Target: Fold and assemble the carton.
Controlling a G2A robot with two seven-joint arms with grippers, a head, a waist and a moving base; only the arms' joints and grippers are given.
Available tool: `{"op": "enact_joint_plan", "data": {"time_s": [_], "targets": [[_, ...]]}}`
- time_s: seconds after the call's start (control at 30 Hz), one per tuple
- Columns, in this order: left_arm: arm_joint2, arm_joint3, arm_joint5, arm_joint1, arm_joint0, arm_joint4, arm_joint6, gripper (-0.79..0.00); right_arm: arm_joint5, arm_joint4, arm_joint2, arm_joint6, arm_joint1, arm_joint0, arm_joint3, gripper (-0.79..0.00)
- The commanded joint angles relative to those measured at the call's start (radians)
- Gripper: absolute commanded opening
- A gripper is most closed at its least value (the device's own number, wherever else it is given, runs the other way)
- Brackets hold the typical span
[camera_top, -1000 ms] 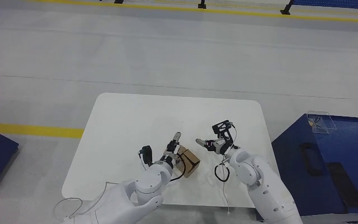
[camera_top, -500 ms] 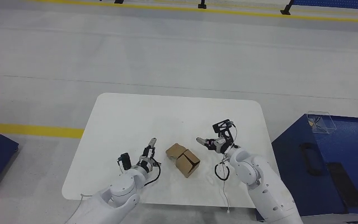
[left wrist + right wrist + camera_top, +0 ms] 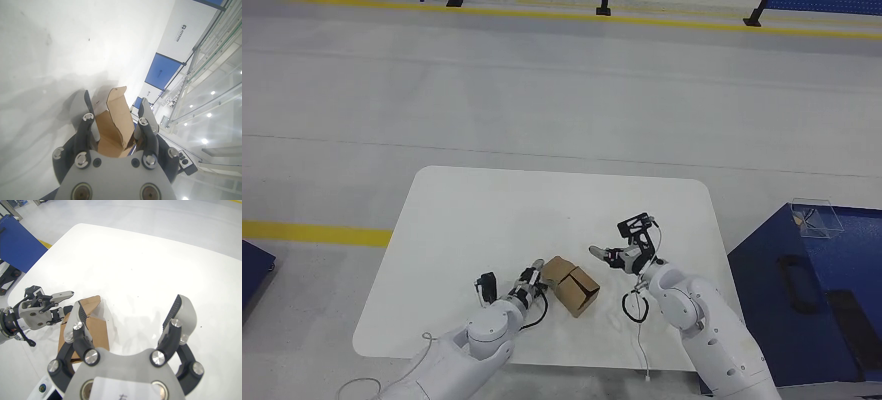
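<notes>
Amid grey floor (image 3: 542, 90), the white table (image 3: 542, 210) bears the carton (image 3: 572, 283).

Quick headcount from where I'm standing: one brown carton (image 3: 572, 285), sitting on one white table (image 3: 542, 210) near the robot-side edge. Two grippers, the left gripper (image 3: 115, 96) and the right gripper (image 3: 128, 300). Off the table's right edge there's one blue cabinet (image 3: 822, 290) with one clear bin (image 3: 814, 215) on top.

Matt brown cardboard carton (image 3: 570, 284) on a smooth, faintly glossy white table (image 3: 542, 210)
</notes>
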Motion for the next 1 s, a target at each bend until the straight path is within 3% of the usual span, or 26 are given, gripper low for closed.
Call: {"op": "enact_joint_plan", "data": {"time_s": [0.0,0.1,0.2,0.43,0.7,0.97], "targets": [[0.003,0.025,-0.005,-0.016,-0.007,0.005,-0.013,-0.409,0.002,-0.001,0.002,0.000,0.000,-0.002,0.000,0.000],[0.006,0.051,-0.018,-0.036,-0.011,0.021,-0.014,-0.505,0.004,-0.002,0.003,-0.001,0.000,-0.004,-0.002,0.000],[0.004,0.072,-0.033,-0.053,-0.013,0.040,-0.022,-0.785,0.009,0.003,0.005,-0.003,-0.001,-0.007,-0.006,0.000],[-0.006,0.072,-0.129,-0.074,0.006,0.158,-0.042,-0.785,0.006,0.009,0.001,0.002,-0.002,-0.010,-0.008,0.000],[-0.010,0.064,-0.140,-0.074,0.012,0.176,-0.037,-0.785,0.003,0.018,0.042,-0.001,0.004,-0.029,-0.052,0.000],[-0.031,-0.033,-0.444,-0.086,0.144,0.474,0.229,-0.785,0.023,0.053,0.091,-0.022,0.008,-0.049,-0.080,0.000]]}}
